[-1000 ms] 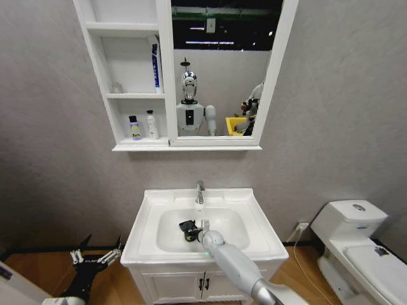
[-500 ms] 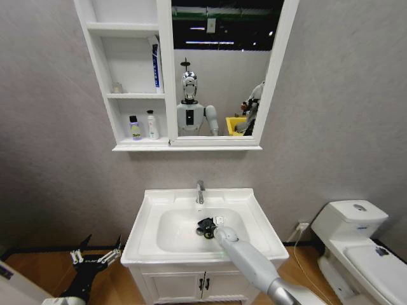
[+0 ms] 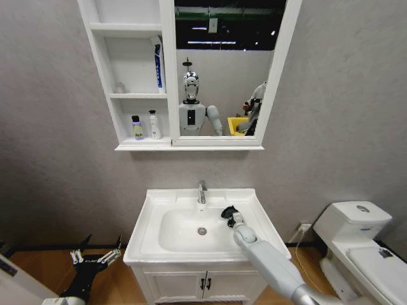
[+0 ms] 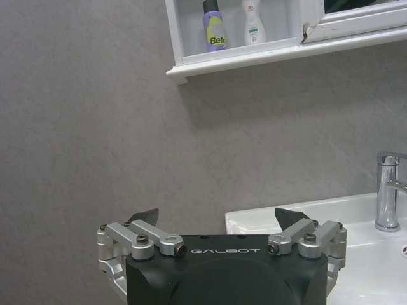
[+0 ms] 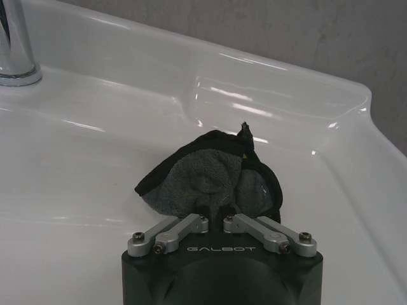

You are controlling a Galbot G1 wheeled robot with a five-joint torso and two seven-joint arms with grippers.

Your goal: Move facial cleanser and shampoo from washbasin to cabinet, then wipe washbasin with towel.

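Note:
My right gripper point(image 3: 229, 213) is shut on the small black towel point(image 5: 210, 184) and presses it onto the washbasin point(image 3: 159, 203) at the right side of the bowl, near the back rim and to the right of the chrome tap point(image 3: 201, 190). In the right wrist view the towel bunches ahead of the right gripper point(image 5: 216, 219) on the white basin wall point(image 5: 286, 108). A purple black-capped bottle point(image 3: 138, 127) and a white bottle point(image 3: 153, 125) stand in the cabinet's point(image 3: 102, 76) lowest compartment; I cannot tell which is shampoo or cleanser. My left gripper point(image 3: 95, 256) hangs open, low and left of the basin.
A blue-and-white tube point(image 3: 156, 63) leans in the middle compartment beside the mirror point(image 3: 222, 70). A white toilet point(image 3: 356, 241) stands to the right. The two-door vanity cupboard point(image 3: 203, 283) is under the basin. The left wrist view shows the left gripper point(image 4: 217, 216), both bottles point(image 4: 215, 28) and the tap point(image 4: 388, 190).
My right gripper has swept the towel from the bowl's middle, near the drain, rightwards and back up to the right side by the rim. The left arm has stayed put.

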